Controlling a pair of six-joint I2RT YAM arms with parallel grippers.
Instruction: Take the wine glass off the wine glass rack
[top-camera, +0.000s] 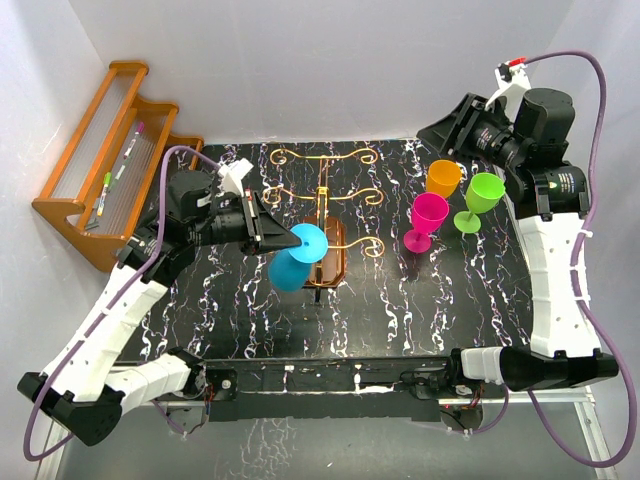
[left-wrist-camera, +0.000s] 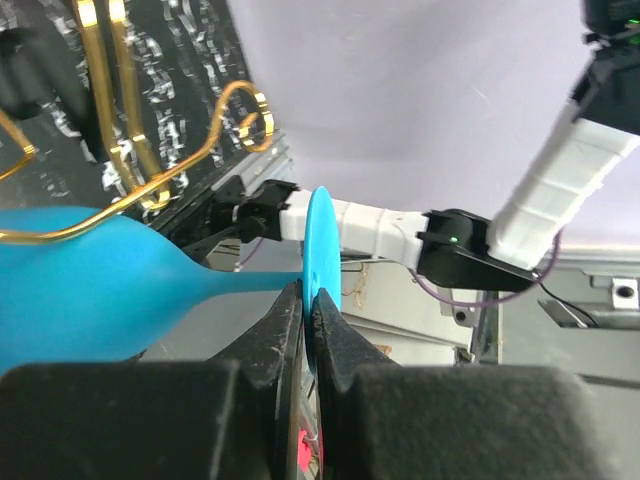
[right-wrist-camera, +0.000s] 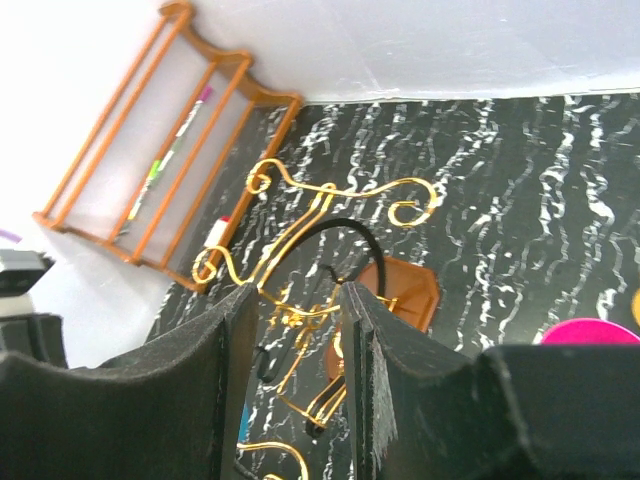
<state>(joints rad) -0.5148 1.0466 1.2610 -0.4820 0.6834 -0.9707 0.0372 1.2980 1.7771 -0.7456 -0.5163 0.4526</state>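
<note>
The blue wine glass (top-camera: 289, 268) is held up, tilted on its side at the front left of the wine glass rack, whose brown base (top-camera: 330, 262) carries curly gold wire arms (top-camera: 325, 160). My left gripper (top-camera: 288, 238) is shut on the rim of the glass's round foot (top-camera: 310, 241). In the left wrist view the fingertips (left-wrist-camera: 290, 312) pinch the foot disc (left-wrist-camera: 320, 245), the bowl (left-wrist-camera: 80, 290) is at left, and a gold arm (left-wrist-camera: 150, 185) crosses just above it. My right gripper (top-camera: 440, 128) is open and empty, high at the back right; it also shows in the right wrist view (right-wrist-camera: 296, 300).
Orange (top-camera: 443, 178), green (top-camera: 482, 196) and pink (top-camera: 429, 216) wine glasses stand upright right of the rack. An orange-brown slatted shelf (top-camera: 110, 150) with markers stands at the back left. White walls close in the back and sides.
</note>
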